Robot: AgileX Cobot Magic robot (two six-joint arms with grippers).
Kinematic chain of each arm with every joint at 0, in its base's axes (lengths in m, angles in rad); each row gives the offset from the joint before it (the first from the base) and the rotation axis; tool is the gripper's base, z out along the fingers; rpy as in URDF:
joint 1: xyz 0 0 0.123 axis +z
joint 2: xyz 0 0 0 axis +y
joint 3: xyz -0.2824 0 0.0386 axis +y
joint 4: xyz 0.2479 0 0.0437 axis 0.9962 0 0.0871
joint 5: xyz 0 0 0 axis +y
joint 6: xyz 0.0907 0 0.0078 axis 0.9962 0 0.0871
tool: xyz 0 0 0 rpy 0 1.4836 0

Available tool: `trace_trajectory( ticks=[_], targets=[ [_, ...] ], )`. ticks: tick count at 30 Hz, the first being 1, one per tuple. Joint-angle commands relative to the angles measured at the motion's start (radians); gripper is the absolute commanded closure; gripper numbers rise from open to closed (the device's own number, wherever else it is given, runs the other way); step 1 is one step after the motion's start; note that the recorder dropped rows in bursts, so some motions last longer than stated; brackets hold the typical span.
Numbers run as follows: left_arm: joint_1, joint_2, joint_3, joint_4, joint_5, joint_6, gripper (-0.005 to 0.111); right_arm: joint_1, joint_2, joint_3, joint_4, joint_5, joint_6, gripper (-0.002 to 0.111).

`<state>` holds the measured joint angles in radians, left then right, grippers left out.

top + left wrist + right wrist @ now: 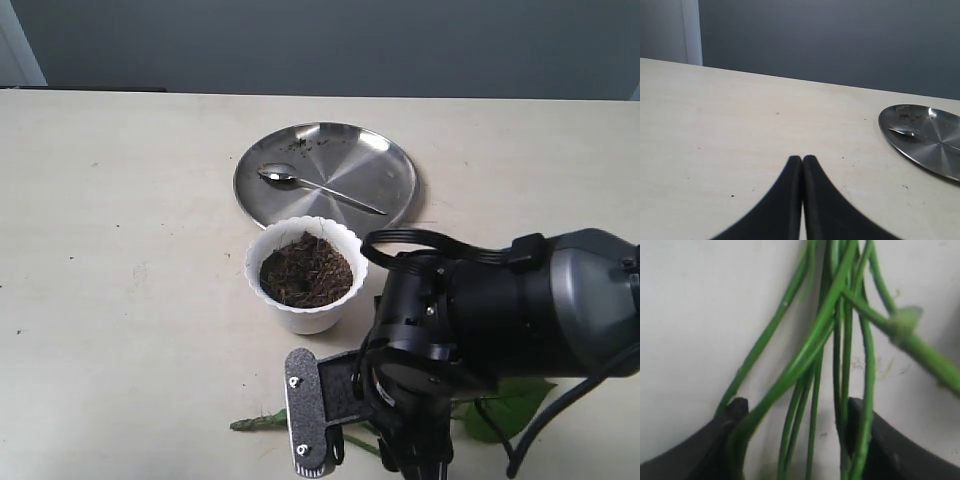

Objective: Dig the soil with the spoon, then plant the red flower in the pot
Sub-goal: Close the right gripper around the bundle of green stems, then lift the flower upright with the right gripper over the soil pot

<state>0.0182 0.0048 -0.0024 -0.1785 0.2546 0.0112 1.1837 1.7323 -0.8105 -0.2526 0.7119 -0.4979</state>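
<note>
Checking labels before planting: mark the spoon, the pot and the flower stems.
spoon [330,193], exterior view, middle of its handle.
pot [300,318], exterior view, outer white wall.
flower stems [832,310], right wrist view, bunched green stems.

The pale cream tabletop [120,250] is matte and bare over most of its width, with a few tiny dark specks scattered across it. A round steel plate [390,165] lies flat on it toward the far side. Just in front of the plate stands a white pot [300,318] with a scalloped rim, upright on the surface; whether the two touch cannot be told. Nearest the camera the flower [510,405] lies on its side on the tabletop. Its green leaf shows at the right and a stem end pokes out at the left, with the middle hidden. The right wrist view shows its thin green stems in a loose bundle against the pale surface.
</note>
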Motion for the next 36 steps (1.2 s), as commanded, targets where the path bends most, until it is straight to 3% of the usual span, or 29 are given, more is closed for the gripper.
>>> trace_trajectory(
  ticks=[1, 3, 4, 12, 18, 24, 29, 36],
  targets=[
    [0.002, -0.005, 0.002, 0.002, -0.015, -0.001, 0.106, 0.003, 0.0, -0.003, -0.008, -0.013, 0.0, 0.081],
    [0.002, -0.005, 0.002, 0.002, -0.015, -0.001, 0.106, 0.003, -0.003, -0.003, -0.014, -0.003, 0.0, 0.103],
    [0.002, -0.005, 0.002, 0.002, -0.015, -0.001, 0.106, 0.003, -0.005, -0.003, -0.015, -0.002, 0.0, 0.109],
    [0.002, -0.005, 0.002, 0.002, -0.015, -0.001, 0.106, 0.003, -0.071, -0.003, -0.024, 0.012, 0.002, 0.107],
    [0.002, -0.005, 0.002, 0.002, -0.015, -0.001, 0.106, 0.004, -0.139, -0.003, -0.083, 0.174, 0.005, 0.107],
    [0.002, -0.005, 0.002, 0.002, -0.015, -0.001, 0.106, 0.004, -0.297, -0.043, -0.293, 0.497, 0.005, 0.107],
    [0.002, -0.005, 0.002, 0.002, -0.015, -0.001, 0.106, 0.004, -0.326, -0.097, -0.587, 0.509, 0.053, 0.107],
    [0.002, -0.005, 0.002, 0.002, -0.015, -0.001, 0.106, 0.004, -0.265, -0.129, -0.766, 0.509, 0.065, 0.107]
  ],
)
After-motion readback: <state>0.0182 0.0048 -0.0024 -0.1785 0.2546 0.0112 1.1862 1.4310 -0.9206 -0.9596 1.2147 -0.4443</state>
